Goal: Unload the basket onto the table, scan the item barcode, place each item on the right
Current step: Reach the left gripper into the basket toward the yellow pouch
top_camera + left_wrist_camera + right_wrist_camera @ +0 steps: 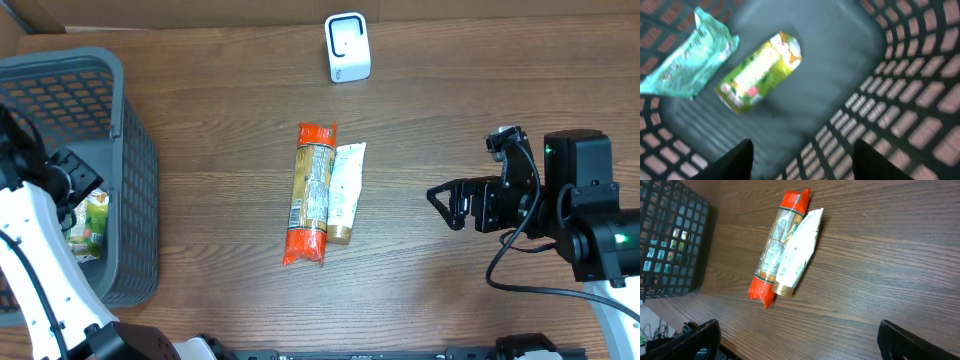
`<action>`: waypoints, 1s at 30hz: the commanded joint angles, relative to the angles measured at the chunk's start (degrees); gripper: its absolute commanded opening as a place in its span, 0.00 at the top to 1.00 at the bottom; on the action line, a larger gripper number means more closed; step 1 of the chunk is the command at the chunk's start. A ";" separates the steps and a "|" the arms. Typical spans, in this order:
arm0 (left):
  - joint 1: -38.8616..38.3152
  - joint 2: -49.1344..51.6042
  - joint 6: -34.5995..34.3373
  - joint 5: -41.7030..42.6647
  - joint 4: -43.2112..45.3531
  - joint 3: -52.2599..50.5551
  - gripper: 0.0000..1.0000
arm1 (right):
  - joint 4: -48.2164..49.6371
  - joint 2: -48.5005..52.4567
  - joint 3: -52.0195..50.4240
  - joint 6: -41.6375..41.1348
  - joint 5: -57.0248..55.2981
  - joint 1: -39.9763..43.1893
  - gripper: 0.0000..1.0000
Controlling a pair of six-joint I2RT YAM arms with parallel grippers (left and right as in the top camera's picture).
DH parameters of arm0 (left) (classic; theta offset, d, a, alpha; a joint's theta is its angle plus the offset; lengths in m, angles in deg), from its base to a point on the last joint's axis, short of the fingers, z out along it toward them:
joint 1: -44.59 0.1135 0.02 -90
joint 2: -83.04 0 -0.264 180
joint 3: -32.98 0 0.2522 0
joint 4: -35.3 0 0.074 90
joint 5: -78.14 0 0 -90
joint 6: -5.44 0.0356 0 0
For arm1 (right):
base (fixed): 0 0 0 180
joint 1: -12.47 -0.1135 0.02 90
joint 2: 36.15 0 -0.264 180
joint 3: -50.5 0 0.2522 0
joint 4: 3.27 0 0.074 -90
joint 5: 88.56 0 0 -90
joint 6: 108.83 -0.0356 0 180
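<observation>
**Four items, two empty grippers**

Two items lie touching mid-table: one orange-ended packet and one white tube. Two more, a yellow-green carton and a teal pouch, sit in the single grey basket. There the left gripper hangs, fingers apart. The right gripper gapes wide. One white scanner stands beyond.

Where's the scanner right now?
Overhead view: the white scanner stands top centre, just beyond the orange-ended packet and white tube lying side by side.
</observation>
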 commanded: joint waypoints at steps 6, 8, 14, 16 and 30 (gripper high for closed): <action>2.95 2.01 11.74 0.55 15.69 -8.39 0.04 | 0.33 -0.42 1.36 0.44 -0.22 -0.22 0.00; 2.93 3.56 11.76 -0.17 19.67 -11.19 0.04 | 0.33 -0.42 1.36 0.44 -0.22 -0.22 0.00; 2.93 10.60 14.86 -7.93 23.12 -14.53 0.04 | 0.33 -0.42 1.36 0.44 -0.22 -0.22 0.00; 2.95 13.49 18.25 -9.79 22.93 -14.53 0.04 | 0.33 -0.42 1.36 0.44 -0.22 -0.22 0.00; 2.93 24.94 22.84 -9.33 24.24 -14.53 0.21 | 0.33 -0.42 1.36 0.44 -0.22 -0.22 0.00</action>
